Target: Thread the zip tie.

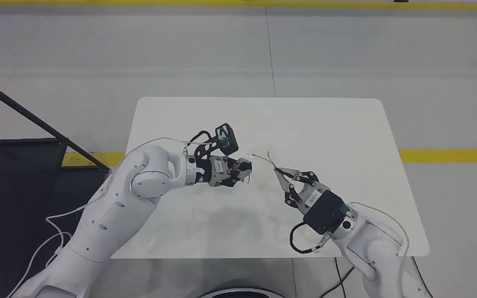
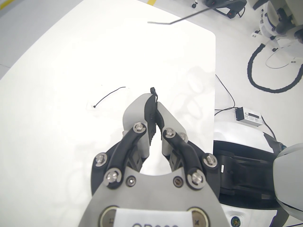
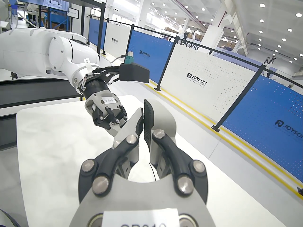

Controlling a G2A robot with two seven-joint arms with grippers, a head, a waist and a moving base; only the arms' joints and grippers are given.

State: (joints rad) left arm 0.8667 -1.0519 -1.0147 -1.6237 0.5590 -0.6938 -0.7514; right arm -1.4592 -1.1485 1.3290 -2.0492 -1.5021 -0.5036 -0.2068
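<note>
Handling: The zip tie (image 2: 189,16) is, I judge, very light, thin and springy plastic. Its free tail will sway and bend easily, and the smooth strap can slip between the pads.
Where to hold: Best close behind the tail tip, so that only a short, stiffer piece is free for aiming. The locking head (image 2: 153,90) is best held by its sides, with the slot uncovered.
Look: A thin black strap with a small kink near its tip. The head is a small black block.
Left gripper (image 2: 155,101): Clenched on the locking head, which sticks out just past the fingertips.
Right gripper (image 3: 144,109): Pressed together on the strap. The tail reaches out from it, free in the air.
Place: Both parts are held above the middle of the white table (image 1: 335,127), the head to the left and the strap to the right. They are near each other but apart.
One tie or two: I cannot tell if the head and the strap belong together.
Other: A second zip tie (image 2: 110,96) lies flat on the table.
</note>
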